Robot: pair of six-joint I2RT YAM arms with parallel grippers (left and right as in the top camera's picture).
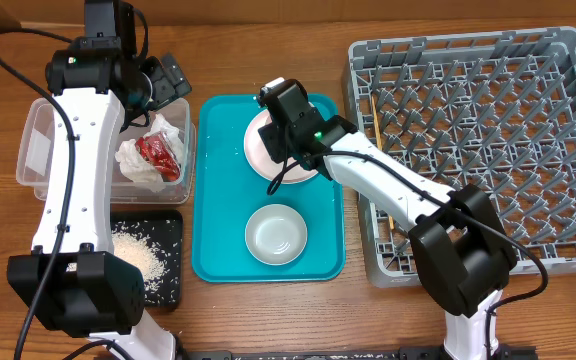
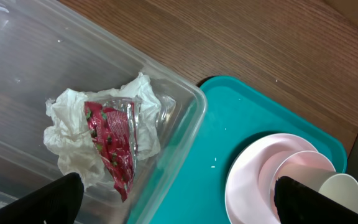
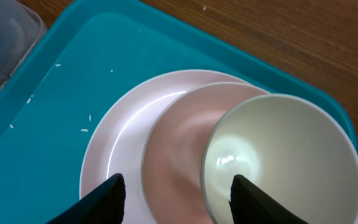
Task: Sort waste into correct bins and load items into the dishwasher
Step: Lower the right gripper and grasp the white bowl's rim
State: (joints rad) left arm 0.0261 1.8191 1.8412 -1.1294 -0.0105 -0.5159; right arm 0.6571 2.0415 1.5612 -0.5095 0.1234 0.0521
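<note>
A crumpled white napkin (image 1: 140, 162) and a red wrapper (image 1: 158, 152) lie in the clear tub (image 1: 38, 150); both also show in the left wrist view, napkin (image 2: 67, 118) and wrapper (image 2: 112, 143). Rice-like crumbs (image 1: 136, 252) lie in the black tray (image 1: 168, 285). The pink plate (image 1: 260, 150) is on the teal tray, and a cream cup (image 3: 278, 162) rests in a pink bowl on the plate (image 3: 114, 143). A white bowl (image 1: 276, 235) sits nearer on the tray. Thin chopsticks (image 1: 375, 120) lie in the grey rack (image 1: 488, 140). My left gripper (image 2: 179, 208) is open and empty over the tub's rim. My right gripper (image 3: 182, 202) is open over the plate, beside the cup.
The teal serving tray (image 1: 218, 240) lies between the bins and the rack, with a few stray grains on it (image 3: 86, 129). The rack fills the right side of the table. Bare wood lies behind and in front of the tray.
</note>
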